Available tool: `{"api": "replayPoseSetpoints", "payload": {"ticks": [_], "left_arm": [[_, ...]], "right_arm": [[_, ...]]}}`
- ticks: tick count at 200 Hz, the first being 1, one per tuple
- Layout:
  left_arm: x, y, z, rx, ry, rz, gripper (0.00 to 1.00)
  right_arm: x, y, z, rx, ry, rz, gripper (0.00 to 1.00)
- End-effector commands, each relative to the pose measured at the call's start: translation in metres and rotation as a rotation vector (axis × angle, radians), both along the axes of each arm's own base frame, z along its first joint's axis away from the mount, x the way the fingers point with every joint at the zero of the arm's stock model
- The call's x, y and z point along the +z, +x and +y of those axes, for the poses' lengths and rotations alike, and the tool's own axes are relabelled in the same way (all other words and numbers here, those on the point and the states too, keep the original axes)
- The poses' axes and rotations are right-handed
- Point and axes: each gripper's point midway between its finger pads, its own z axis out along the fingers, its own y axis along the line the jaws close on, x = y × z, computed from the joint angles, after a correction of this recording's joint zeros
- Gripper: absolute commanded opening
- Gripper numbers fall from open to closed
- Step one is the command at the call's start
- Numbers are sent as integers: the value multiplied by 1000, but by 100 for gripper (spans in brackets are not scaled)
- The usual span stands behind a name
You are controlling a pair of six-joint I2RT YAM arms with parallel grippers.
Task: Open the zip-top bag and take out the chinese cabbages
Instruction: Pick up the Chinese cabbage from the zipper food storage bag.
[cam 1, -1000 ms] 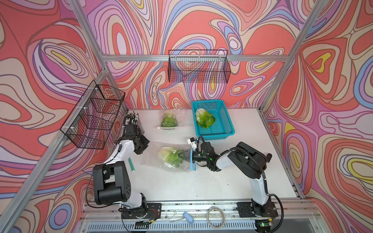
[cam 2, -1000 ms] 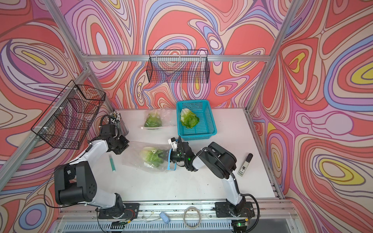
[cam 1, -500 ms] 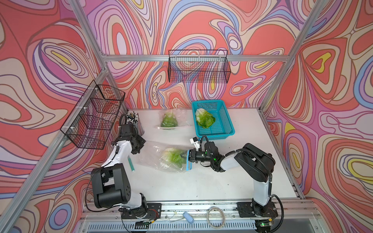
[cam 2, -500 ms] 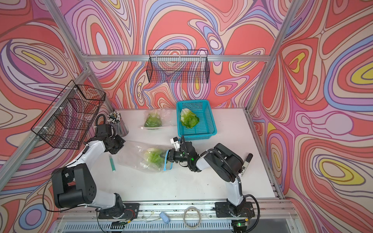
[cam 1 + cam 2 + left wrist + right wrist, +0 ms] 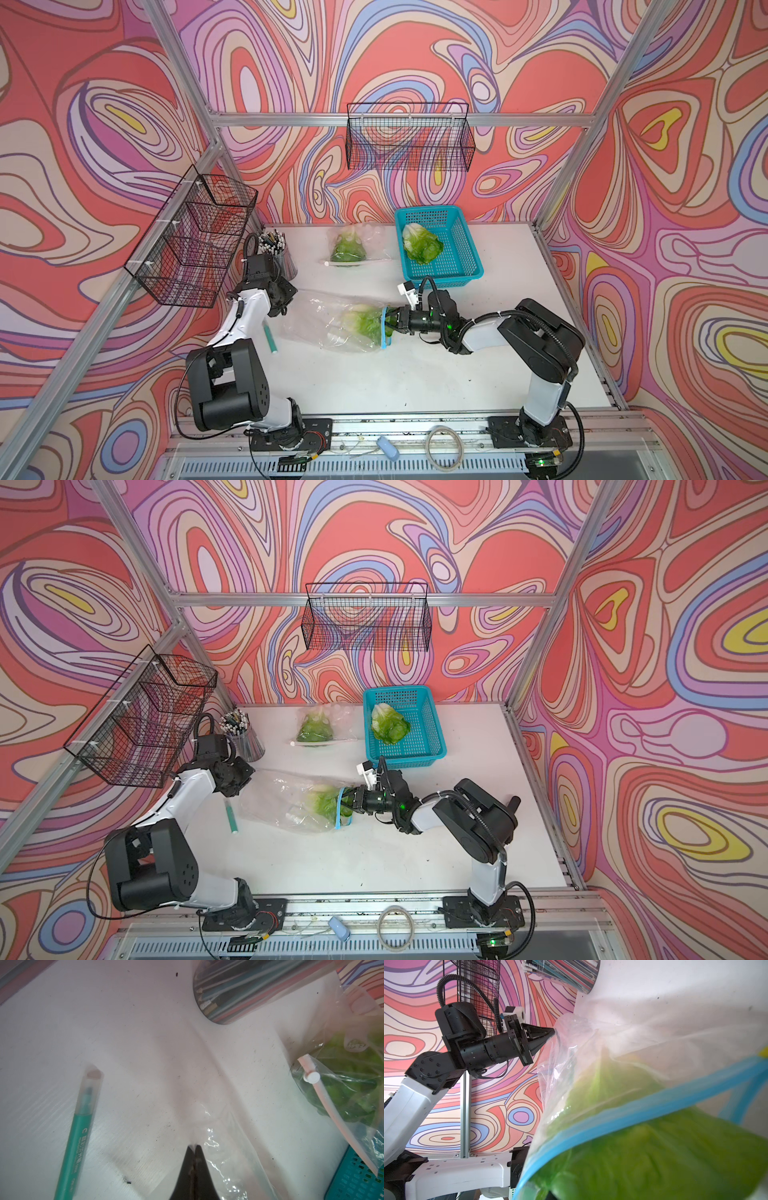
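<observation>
Worktop (image 5: 415, 374): open room on the near side of both pincers. Zip-top bag (image 5: 316, 320): drawn tauter than a second ago, closed corner pinched in the shut left pincer (image 5: 286, 301), blue-rimmed mouth around the right pincer (image 5: 388, 326). Teal basket (image 5: 469, 266), beyond right pincer: holds one freed cabbage (image 5: 422, 249). Bagged cabbage (image 5: 361, 322): leaves apparently clamped by right pincer at the mouth, so extraction looks close. Green pen (image 5: 269, 338), just beside left pincer: avoid.

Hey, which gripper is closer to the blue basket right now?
Right. The right gripper, closed on the cabbage at the bag mouth, sits just in front of the basket. The left gripper pinches the bag's opposite end, farther off by the pen cup.
</observation>
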Motion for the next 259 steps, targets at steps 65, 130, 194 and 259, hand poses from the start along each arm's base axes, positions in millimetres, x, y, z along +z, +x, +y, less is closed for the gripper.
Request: {"api": "replayPoseSetpoints", "payload": {"ticks": [65,130,194,259], "left_arm": [[12,-3,13,25,46,3,0],[12,-4,16,32,59,9,0],[9,-4,17,37,57,14,0],[6,-4,16,37,49,20,0]], "right_arm": [[22,-2,-25,-40,-81,-90,0],[21,-5,-39,-55,-159,-114,0],[29,-7,-51,-76,-198,-144,0],[44,-10,-72,-123,-264,-197,0]]}}
